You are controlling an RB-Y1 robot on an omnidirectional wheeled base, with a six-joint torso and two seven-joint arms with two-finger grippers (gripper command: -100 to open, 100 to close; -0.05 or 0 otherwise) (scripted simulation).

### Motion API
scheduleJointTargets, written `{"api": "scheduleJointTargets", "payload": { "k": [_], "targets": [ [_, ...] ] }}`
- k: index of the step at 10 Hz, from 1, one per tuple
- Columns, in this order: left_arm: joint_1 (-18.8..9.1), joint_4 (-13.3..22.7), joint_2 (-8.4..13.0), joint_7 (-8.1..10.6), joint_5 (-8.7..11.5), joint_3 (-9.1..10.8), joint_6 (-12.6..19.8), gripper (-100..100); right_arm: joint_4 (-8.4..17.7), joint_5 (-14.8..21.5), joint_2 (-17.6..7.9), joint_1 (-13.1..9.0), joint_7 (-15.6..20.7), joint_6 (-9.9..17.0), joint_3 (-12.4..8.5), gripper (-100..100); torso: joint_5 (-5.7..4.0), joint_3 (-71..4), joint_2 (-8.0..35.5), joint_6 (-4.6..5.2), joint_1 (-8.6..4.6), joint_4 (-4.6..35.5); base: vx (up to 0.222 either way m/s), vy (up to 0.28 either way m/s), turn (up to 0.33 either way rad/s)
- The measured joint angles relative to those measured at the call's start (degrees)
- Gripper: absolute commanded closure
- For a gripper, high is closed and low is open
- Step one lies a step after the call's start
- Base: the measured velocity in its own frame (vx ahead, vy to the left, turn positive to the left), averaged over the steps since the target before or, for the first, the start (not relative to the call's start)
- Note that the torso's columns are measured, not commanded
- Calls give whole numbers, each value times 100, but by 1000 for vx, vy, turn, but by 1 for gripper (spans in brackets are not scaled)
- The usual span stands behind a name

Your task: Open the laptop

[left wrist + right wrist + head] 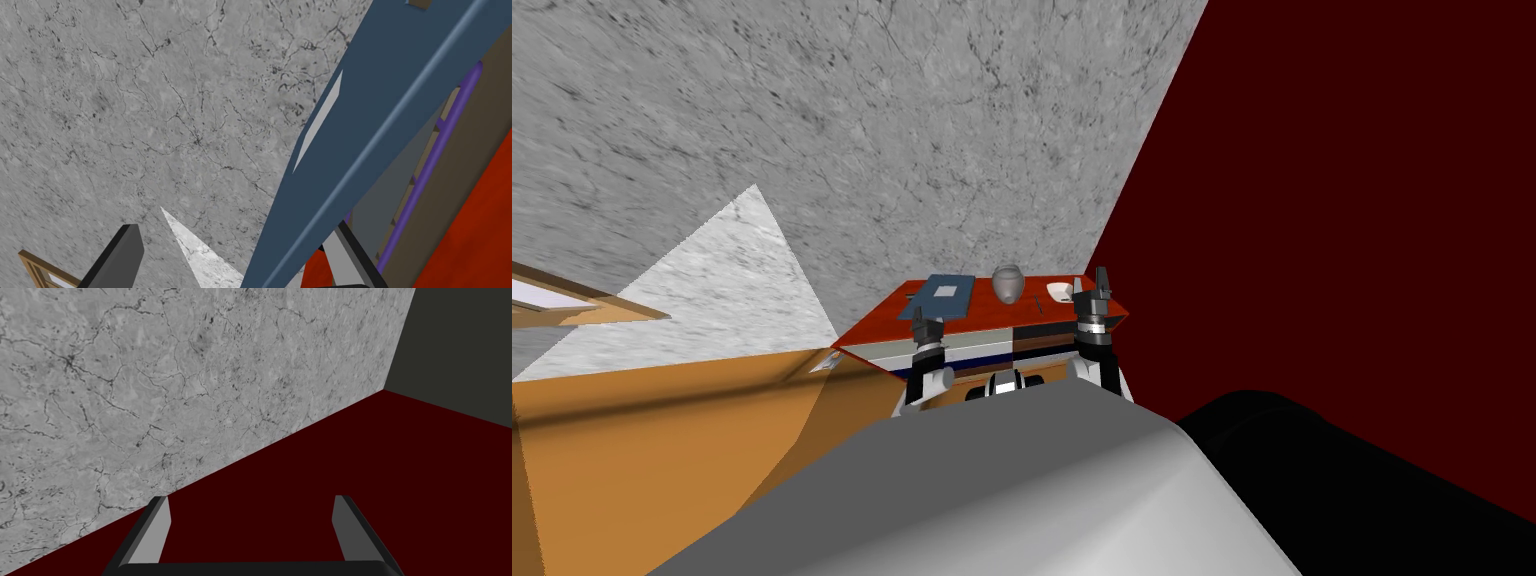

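A blue laptop [944,293] with a pale rectangle on its lid lies on the left part of a red desk top [877,325]. In the left wrist view its lid [380,100] is lifted a little off the base, whose grey-brown deck with a purple strip [435,150] shows underneath. My left gripper [925,322] [232,255] is at the lid's front edge, open wide. One finger [345,252] reaches under the lid and the other [120,255] stands free beside it. My right gripper [1092,290] [252,528] is raised over the desk's right end, open and holding nothing.
A grey rounded object [1008,283] and a small white dish [1060,291] sit on the desk to the right of the laptop. A dark red wall [1312,200] runs close along the desk's right side. An orange wooden surface [662,440] lies to the left.
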Motion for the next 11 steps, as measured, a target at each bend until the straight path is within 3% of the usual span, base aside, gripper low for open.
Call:
{"api": "scheduleJointTargets", "payload": {
  "k": [5, 6, 11],
  "targets": [
    [-338, -340, -2, -102, 53, 86, 643, -100, 0, 0, 0, 0, 0, 0, 0, 0, -2, 5, 13, 0, -4, 1, -27, -11, 39],
    [-344, -344, -5, -110, 53, 87, 671, 0, 0, 0, 0, 0, 0, 0, 0, 0, -1, 2, 6, -2, -2, -3, 0, 0, 0],
    [-321, -317, -6, -111, 53, 87, 690, 0, 0, 0, 0, 0, 0, 0, 0, 0, -3, 4, 11, -1, -5, 1, 0, 0, 0]
  ]
}}
